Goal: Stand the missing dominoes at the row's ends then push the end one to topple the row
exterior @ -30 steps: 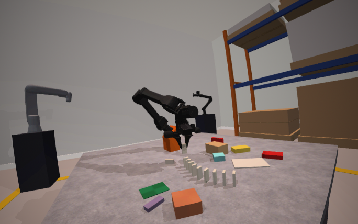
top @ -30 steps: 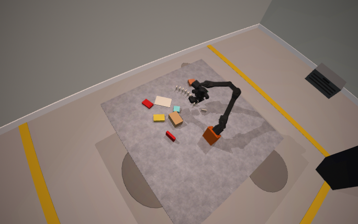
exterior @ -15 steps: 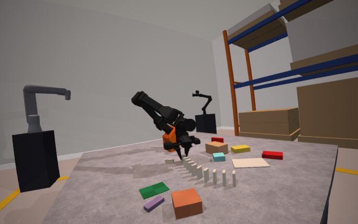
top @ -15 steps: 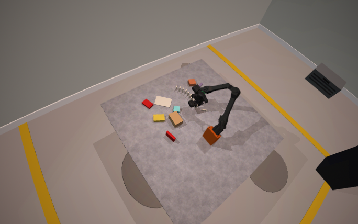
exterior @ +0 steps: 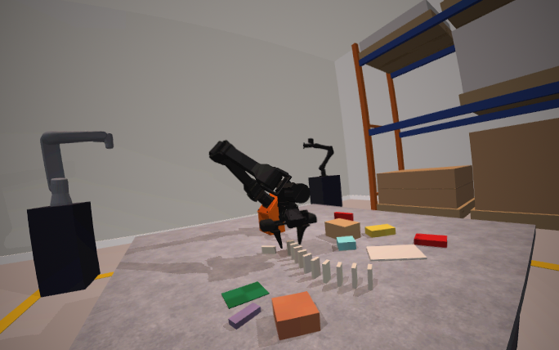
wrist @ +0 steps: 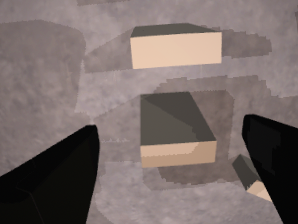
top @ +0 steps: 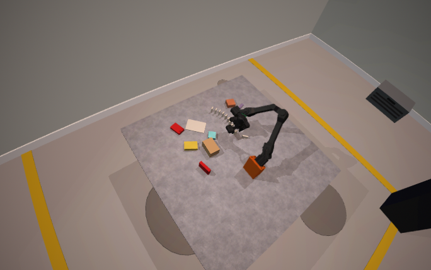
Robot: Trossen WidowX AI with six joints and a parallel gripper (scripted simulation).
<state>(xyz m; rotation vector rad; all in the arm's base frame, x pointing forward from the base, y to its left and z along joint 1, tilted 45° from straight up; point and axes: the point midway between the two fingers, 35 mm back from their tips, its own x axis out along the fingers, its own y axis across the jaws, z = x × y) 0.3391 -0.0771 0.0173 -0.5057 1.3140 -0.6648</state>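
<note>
A row of several cream dominoes [top: 219, 111] [exterior: 325, 270] stands in a curved line on the grey mat [top: 222, 207] [exterior: 453, 297]. My gripper [top: 233, 129] [exterior: 289, 242] [wrist: 172, 129] is open at the row's near-arm end. One domino [exterior: 290, 246] [wrist: 176, 135] stands upright between the open fingers, with a gap on each side. The neighbouring standing domino [wrist: 174, 51] is just beyond it. Another cream domino [top: 244, 136] [exterior: 268, 249] [wrist: 253, 179] lies flat on the mat close beside the gripper.
An orange block [exterior: 296, 314], a purple bar [exterior: 244, 315] and a green tile [exterior: 244, 293] lie near the row's far end. A cyan block [exterior: 346, 242], tan box [exterior: 342, 227], yellow block [exterior: 379, 230], cream tile [exterior: 395, 252] and two red blocks [exterior: 430, 240] [exterior: 343, 215] lie on the row's other side. The arm's orange base [top: 253, 166] stands behind.
</note>
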